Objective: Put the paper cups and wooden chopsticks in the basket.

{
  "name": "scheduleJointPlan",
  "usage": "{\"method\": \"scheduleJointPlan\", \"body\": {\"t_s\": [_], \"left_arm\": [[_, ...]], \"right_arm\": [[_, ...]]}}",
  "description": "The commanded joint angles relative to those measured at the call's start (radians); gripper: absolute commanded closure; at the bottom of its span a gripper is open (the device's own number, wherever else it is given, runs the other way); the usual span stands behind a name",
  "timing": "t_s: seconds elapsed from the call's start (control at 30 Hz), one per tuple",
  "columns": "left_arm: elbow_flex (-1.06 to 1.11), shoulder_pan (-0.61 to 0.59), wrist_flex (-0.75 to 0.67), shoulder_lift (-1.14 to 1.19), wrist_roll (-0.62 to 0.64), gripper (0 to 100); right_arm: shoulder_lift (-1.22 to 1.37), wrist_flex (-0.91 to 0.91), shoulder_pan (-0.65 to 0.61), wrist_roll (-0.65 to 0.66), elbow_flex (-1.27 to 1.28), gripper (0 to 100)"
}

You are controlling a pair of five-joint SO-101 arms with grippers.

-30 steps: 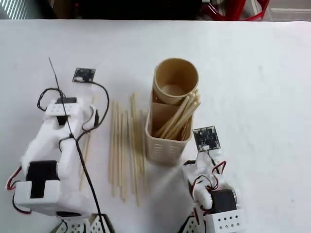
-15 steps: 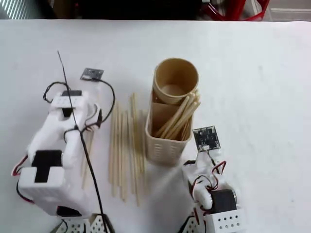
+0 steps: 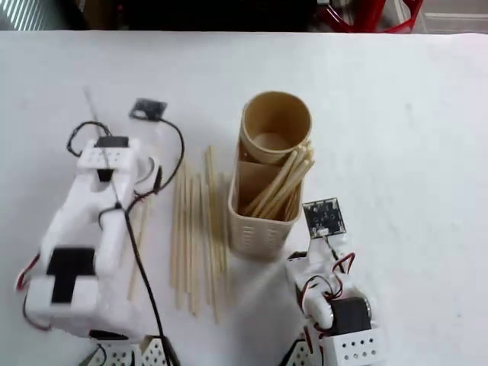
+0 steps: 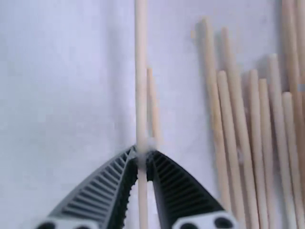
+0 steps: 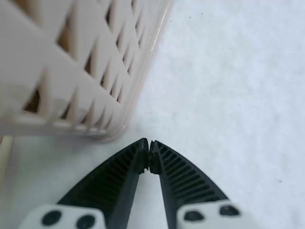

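On the white table (image 3: 396,114), the left gripper (image 4: 143,155) is pinching one light, stiff chopstick (image 4: 141,71) just left of the loose chopsticks (image 3: 194,236) beside the basket (image 3: 263,221), probably needing a hold near its middle, while the right gripper (image 5: 149,155) is resting closed and empty.

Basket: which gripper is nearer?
Right. The right gripper sits just beside the basket; the left gripper holds a chopstick out past the loose chopsticks.
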Motion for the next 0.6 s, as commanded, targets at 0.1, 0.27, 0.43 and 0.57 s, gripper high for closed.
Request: {"method": "scheduleJointPlan", "body": {"t_s": [0.1,0.27,0.43,0.57], "left_arm": [[-0.066,0.030,0.055,-0.481,-0.012,98],[-0.333,0.142,0.175,-0.688,-0.008,98],[-0.666,0.383,0.232,-0.736,0.011,98],[-0.726,0.559,0.187,-0.734,0.083,98]], "right_arm": [[-0.007,0.004,0.004,0.002,0.009,97.9],[-0.007,0.004,0.004,0.002,0.009,97.9],[-0.007,0.004,0.004,0.002,0.009,97.9],[-0.007,0.004,0.004,0.002,0.009,97.9]]}}
